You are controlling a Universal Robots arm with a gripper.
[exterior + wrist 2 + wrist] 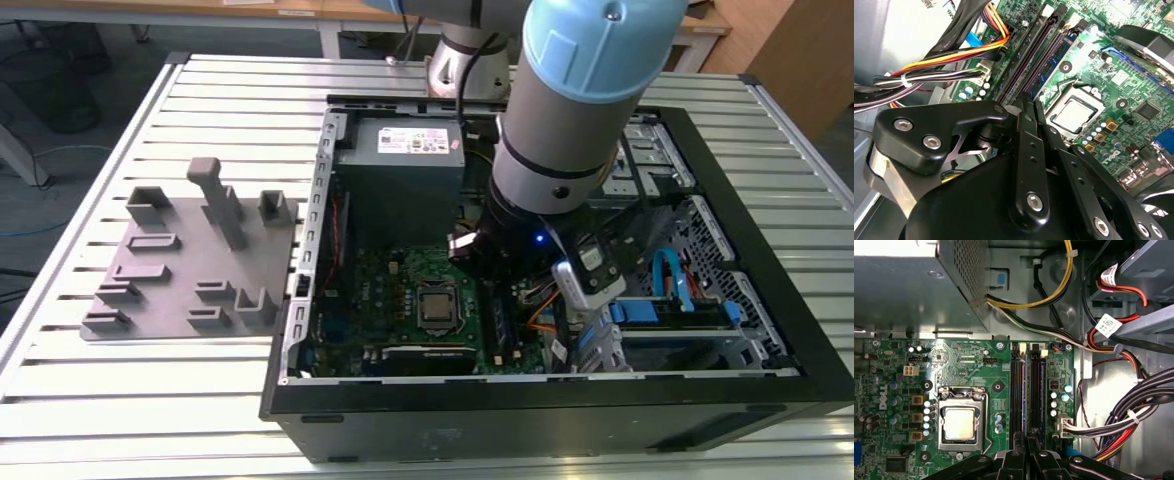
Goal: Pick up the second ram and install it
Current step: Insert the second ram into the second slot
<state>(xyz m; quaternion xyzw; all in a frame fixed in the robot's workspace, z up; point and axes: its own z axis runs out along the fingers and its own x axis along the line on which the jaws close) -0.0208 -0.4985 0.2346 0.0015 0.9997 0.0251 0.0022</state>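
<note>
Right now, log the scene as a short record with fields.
gripper: low inside the computer case, just above the memory slots
memory slots: four, side by side, beside the processor
second ram: cannot tell whether it is seated
grey holder: on the table, on the exterior view's left of the case

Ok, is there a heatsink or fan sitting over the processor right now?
No, in the first wrist view the processor shows its bare metal lid on the motherboard, with nothing mounted over it.
</note>
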